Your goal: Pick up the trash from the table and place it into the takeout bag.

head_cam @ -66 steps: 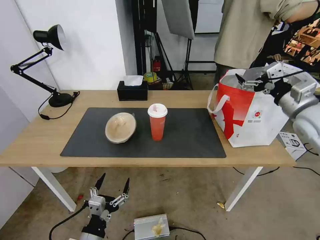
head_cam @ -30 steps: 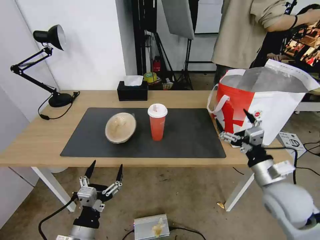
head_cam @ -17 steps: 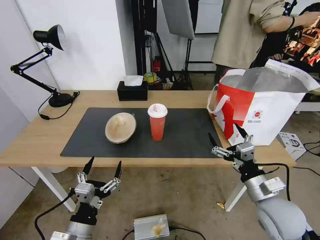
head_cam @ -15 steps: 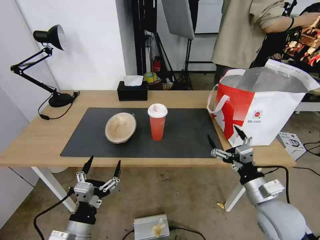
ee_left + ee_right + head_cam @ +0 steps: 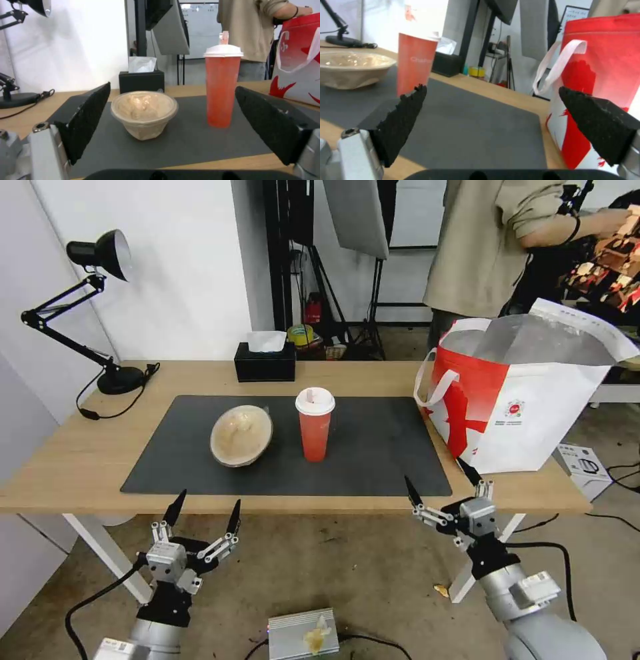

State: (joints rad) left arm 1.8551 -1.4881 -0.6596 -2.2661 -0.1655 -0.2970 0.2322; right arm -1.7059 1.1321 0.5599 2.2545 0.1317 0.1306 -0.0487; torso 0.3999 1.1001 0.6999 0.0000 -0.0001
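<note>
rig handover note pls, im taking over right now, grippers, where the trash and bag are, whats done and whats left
Left gripper: open, empty, in front of the table.
Right gripper: open, empty, at the table's front edge near the bag.
On the mat: lidded beige bowl and red cup, upright, side by side.
Bag stands open at the table's right end.
Left: bowl and cup to bag. Bag's contents cannot be seen.

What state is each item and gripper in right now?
Beige bowl: clear lid on, upright on the mat.
Red drink cup: upright, white lid on.
Takeout bag: upright, mouth open.
Tissue box: tissue sticking out.
Left gripper: open, empty, in front of the table edge.
Right gripper: open, empty, at the table's front edge.
</note>
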